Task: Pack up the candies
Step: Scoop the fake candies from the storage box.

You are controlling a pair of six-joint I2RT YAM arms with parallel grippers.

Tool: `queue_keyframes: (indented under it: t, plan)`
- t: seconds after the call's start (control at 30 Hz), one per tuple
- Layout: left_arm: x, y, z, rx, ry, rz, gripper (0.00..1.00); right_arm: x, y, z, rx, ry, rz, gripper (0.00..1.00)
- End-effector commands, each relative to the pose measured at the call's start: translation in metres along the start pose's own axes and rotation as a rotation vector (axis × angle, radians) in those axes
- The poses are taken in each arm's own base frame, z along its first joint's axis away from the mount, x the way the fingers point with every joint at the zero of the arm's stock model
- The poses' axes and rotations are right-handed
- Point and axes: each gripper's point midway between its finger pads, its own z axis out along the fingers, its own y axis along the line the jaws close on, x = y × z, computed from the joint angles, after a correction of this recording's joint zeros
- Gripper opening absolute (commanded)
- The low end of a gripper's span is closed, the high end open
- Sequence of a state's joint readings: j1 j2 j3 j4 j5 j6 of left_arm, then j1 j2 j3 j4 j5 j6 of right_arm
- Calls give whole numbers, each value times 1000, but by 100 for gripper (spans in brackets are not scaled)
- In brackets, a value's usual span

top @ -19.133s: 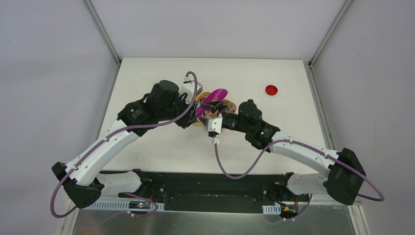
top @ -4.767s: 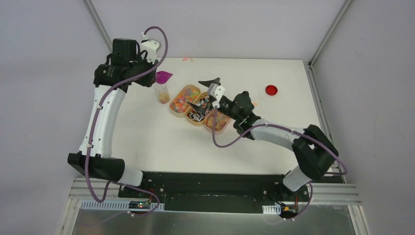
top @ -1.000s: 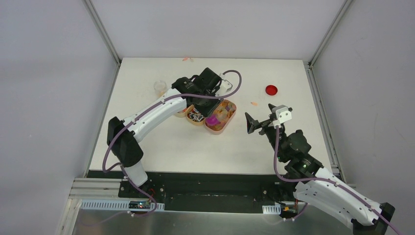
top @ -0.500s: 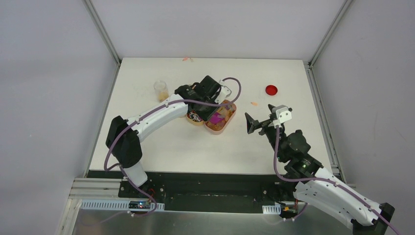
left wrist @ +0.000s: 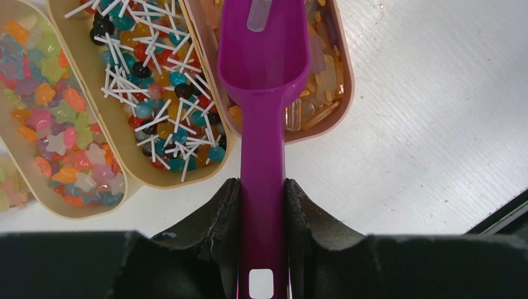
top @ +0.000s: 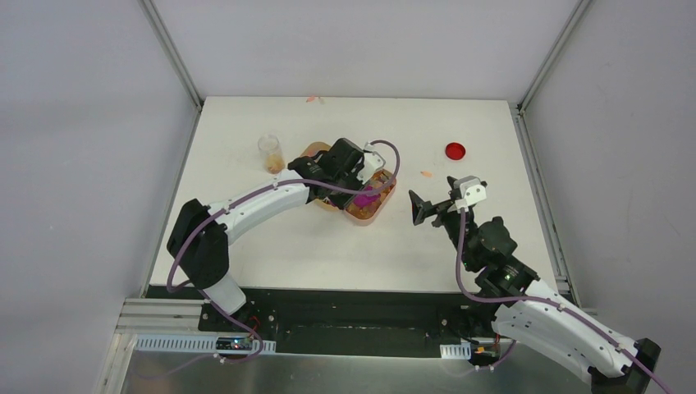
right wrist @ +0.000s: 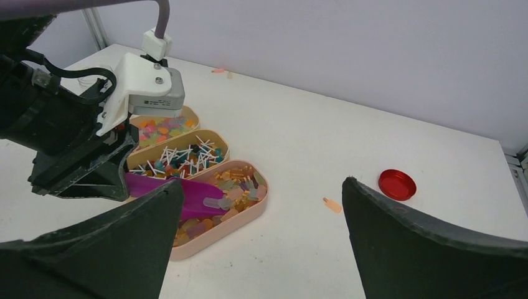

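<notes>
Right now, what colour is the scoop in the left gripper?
Magenta; the scoop shows best in the left wrist view.

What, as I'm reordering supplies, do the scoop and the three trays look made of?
The scoop looks like smooth moulded magenta plastic: uniform colour, soft sheen. The trays seem matte beige and pink plastic or perhaps wood-fibre composite: thin rounded rims, no shine; unclear which.
</notes>
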State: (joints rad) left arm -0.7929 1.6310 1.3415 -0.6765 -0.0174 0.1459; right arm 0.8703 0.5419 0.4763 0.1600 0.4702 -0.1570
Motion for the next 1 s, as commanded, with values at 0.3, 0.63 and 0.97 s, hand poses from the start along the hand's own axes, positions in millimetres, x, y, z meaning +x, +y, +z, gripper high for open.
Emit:
queue_keyframes:
  t: [0.3, 0.63, 0.97]
  plan:
    - [-14, -9, -5, 29, -135, 52, 0, -2, 0, 4, 3, -23, 34, 100]
    - [-26, -5, -3, 8, -184, 57, 0, 1, 2, 5, -5, -23, 46, 100]
    - [-8, -3, -1, -19, -171, 75, 0, 9, 4, 7, -6, -14, 47, 100]
